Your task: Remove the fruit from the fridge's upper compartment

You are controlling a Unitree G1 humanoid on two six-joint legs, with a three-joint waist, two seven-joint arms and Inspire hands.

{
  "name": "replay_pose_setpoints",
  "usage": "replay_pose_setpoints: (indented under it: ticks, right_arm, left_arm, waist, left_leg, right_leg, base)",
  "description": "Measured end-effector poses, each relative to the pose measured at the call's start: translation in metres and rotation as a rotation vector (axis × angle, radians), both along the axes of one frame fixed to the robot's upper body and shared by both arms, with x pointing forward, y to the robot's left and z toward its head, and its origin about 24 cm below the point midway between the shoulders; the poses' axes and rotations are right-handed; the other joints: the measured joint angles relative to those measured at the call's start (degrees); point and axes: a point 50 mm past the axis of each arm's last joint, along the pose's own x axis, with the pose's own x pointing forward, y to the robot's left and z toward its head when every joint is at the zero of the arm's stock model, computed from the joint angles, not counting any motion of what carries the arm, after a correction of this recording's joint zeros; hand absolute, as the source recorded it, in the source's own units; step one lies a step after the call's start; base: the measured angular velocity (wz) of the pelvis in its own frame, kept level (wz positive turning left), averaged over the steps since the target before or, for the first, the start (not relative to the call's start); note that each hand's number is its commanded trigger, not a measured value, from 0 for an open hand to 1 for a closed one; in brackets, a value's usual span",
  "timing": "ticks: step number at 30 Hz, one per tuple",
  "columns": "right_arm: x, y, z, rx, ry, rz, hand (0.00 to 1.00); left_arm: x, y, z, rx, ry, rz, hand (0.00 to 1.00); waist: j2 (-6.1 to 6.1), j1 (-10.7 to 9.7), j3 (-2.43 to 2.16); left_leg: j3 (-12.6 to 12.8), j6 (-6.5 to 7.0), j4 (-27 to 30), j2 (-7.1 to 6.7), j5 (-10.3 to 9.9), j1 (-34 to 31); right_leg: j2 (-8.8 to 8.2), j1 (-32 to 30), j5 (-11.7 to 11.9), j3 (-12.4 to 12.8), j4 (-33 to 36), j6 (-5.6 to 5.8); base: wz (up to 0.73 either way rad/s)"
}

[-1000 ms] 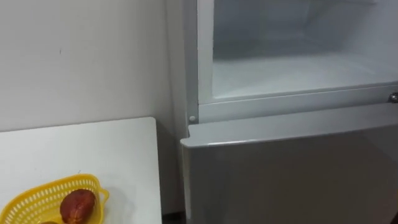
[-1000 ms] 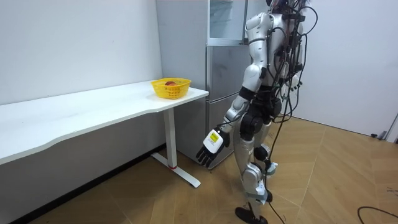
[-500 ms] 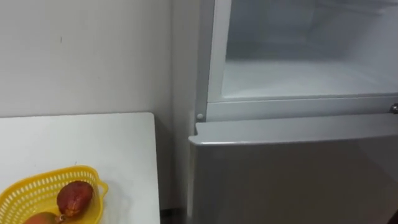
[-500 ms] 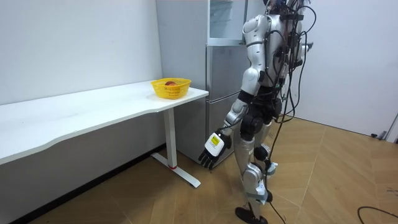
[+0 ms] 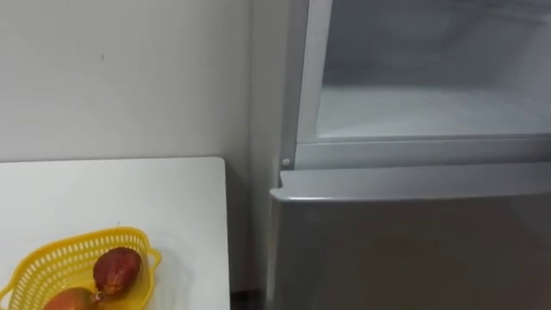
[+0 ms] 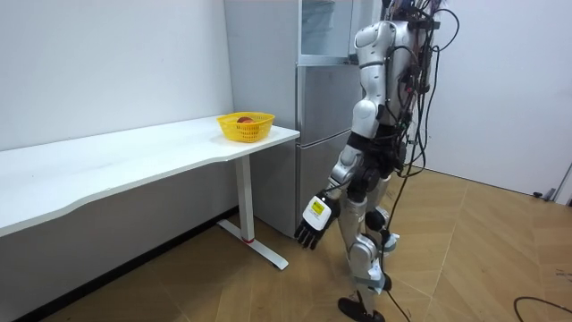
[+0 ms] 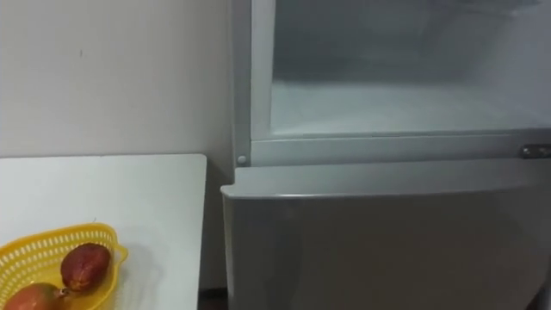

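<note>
The fridge's upper compartment (image 5: 430, 112) stands open before me, and its white shelf (image 7: 396, 103) is bare as far as I see in. Below it the grey lower door (image 5: 413, 250) is closed. In the room view I stand close in front of the fridge (image 6: 319, 98), facing it. My left hand (image 6: 312, 224) hangs low beside my leg on the room view's left, fingers relaxed, holding nothing.
A white table (image 5: 129, 198) stands to the left of the fridge, against the wall. Near its fridge end sits a yellow mesh basket (image 5: 34, 267) with a red fruit (image 5: 117, 269) and an orange one (image 5: 71, 300). Wooden floor lies behind me.
The eye view has shifted, so fridge and basket sit further right in the picture. In the room view my left hand has swung back and down towards my leg.
</note>
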Motion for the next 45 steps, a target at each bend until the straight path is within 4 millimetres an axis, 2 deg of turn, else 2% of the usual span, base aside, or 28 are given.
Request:
replay_pose_setpoints:
  ticks: [2, 7, 12, 16, 19, 26, 28, 31, 34, 36, 45]
  right_arm:
    - [0.002, 0.008, 0.006, -0.072, 0.019, 0.011, 0.0]
    - [0.016, 0.025, 0.008, -0.174, 0.119, 0.108, 0.0]
    - [0.031, 0.026, 0.004, -0.195, 0.239, 0.191, 0.0]
    - [0.047, 0.024, -0.007, -0.162, 0.368, 0.256, 0.0]
    - [0.057, 0.029, -0.015, -0.147, 0.451, 0.341, 0.0]
    - [0.087, 0.031, -0.046, -0.088, 0.679, 0.514, 0.0]
    - [0.091, 0.029, -0.054, -0.064, 0.733, 0.544, 0.0]
    - [0.097, 0.028, -0.055, -0.052, 0.752, 0.571, 0.0]
    - [0.1, 0.023, -0.058, -0.046, 0.796, 0.586, 0.0]
    - [0.1, 0.021, -0.061, -0.039, 0.819, 0.59, 0.0]
    - [0.101, 0.012, -0.063, -0.02, 0.858, 0.615, 0.0]
  left_arm:
    - [0.001, 0.0, 0.0, 0.0, -0.002, -0.001, 0.0]
    - [0.001, -0.001, 0.0, -0.011, 0.003, -0.012, 0.0]
    - [-0.001, -0.003, -0.001, -0.041, 0.02, -0.037, 0.0]
    - [-0.004, -0.003, -0.002, -0.045, 0.047, -0.042, 0.0]
    - [-0.004, -0.004, -0.003, -0.05, 0.061, -0.045, 0.0]
    - [-0.003, -0.006, -0.003, -0.052, 0.075, -0.059, 0.0]
    - [-0.002, -0.005, -0.002, -0.05, 0.069, -0.06, 0.0]
    - [-0.002, -0.004, 0.0, -0.051, 0.064, -0.062, 0.0]
    - [-0.002, 0.0, 0.002, -0.049, 0.056, -0.066, 0.0]
    - [0.0, 0.001, 0.003, -0.044, 0.044, -0.07, 0.0]
    - [0.002, 0.002, 0.005, -0.034, 0.023, -0.057, 0.0]
  waist:
    - [-0.53, 1.1, 0.07]
    - [-0.68, 2.3, 0.1]
    - [-0.84, 2.7, 0.12]
    - [-0.83, 2.7, 0.1]
    - [-0.82, 2.7, -0.09]
    - [-0.3, 2.8, 0.11]
    - [-0.34, 2.9, 0.13]
    - [-0.47, 2.6, 0.1]
    - [-0.91, 2.6, -0.04]
    - [-1.3, 2.6, -0.29]
    - [-1.55, 2.6, -0.18]
  left_leg:
    - [0.0, -0.03, -0.3, 0.03, 0.0, 0.3]
    - [0.0, -0.04, -0.4, 0.21, 0.0, 0.6]
    - [-0.2, -0.04, -0.6, 0.24, 0.0, 0.7]
    - [-0.2, -0.04, -0.6, 0.29, 0.0, 0.6]
    - [-0.3, -0.04, -0.6, 0.29, 0.0, 0.4]
    - [-0.7, -0.06, -0.1, 0.37, 0.0, 0.3]
    - [-0.8, -0.06, -0.1, 0.39, 0.0, 0.7]
    - [-0.7, -0.06, -0.2, 0.31, 0.0, 0.8]
    - [-0.7, -0.07, -0.3, 0.3, 0.0, 0.8]
    - [-0.7, -0.09, -0.2, 0.32, 0.0, 0.8]
    - [-0.8, -0.07, -0.3, 0.42, 0.0, 1.1]
  right_leg:
    - [0.07, 0.3, 0.0, 0.1, -0.1, 0.03]
    - [0.31, 1.3, 0.7, 0.1, -1.2, 0.04]
    - [0.32, 1.8, 0.8, -0.3, -1.2, 0.07]
    - [0.32, 1.8, 0.8, -0.4, -1.2, 0.05]
    - [0.29, 1.6, 0.8, -0.6, -1.2, 0.04]
    - [0.14, 2.1, 0.9, -1.2, -1.2, -0.13]
    - [0.07, 2.4, 0.9, -1.5, -1.2, -0.13]
    - [0.0, 2.4, 0.9, -1.4, -1.1, -0.12]
    - [0.06, 2.5, 1.0, -1.3, -1.1, -0.17]
    - [0.09, 2.5, 1.1, -1.3, -1.1, -0.2]
    - [0.29, 3.3, 2.0, -1.1, -2.2, -0.12]
  base:
    - [0.0]
    - [0.0]
    - [0.02]
    - [0.0]
    - [0.01]
    - [0.04]
    - [0.05]
    - [-0.01]
    - [0.0]
    - [0.0]
    - [-0.02]
